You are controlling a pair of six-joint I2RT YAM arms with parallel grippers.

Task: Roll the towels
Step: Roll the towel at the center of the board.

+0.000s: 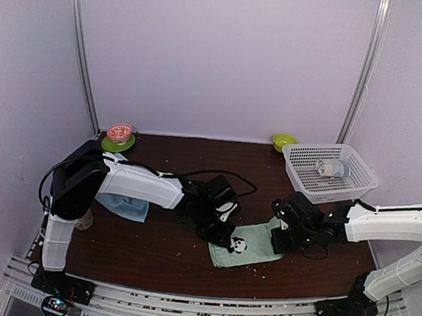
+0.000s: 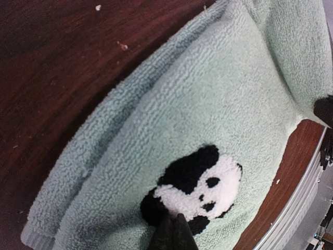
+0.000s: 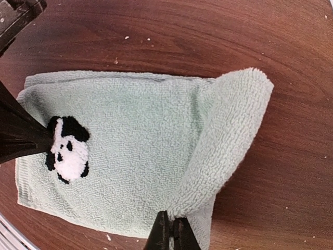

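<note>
Top view: green towel [image 1: 248, 245] lies flat on the counter [image 1: 160, 251] near the front edge, between the two arms. The blue towel [image 1: 124, 206] sits bunched well off to the left, under the left arm, untouched. White basket [image 1: 331, 173] stands at back right, out of play. Left claw [image 1: 226, 240] is down on the green towel's left part and right claw [image 1: 276, 238] on its right end. Left wrist view: the left claw's tips [image 2: 173, 233] are pressed together and planted on the panda mark [image 2: 193, 188], pinning the cloth rather than gripping it; the terry lies smooth around it. Right wrist view: the right claw [image 3: 170, 233] is closed, pinching the near corner of a flap [image 3: 229, 136] that is turned over onto the towel body, so the roll is only begun. Judgement for the step: the flap looks wider at its far end than at the claw, so the roll may run crooked. The turned edge wants squaring across the towel's width, rolled low and tight toward the panda. The left claw should lift off before the roll reaches it.
</note>
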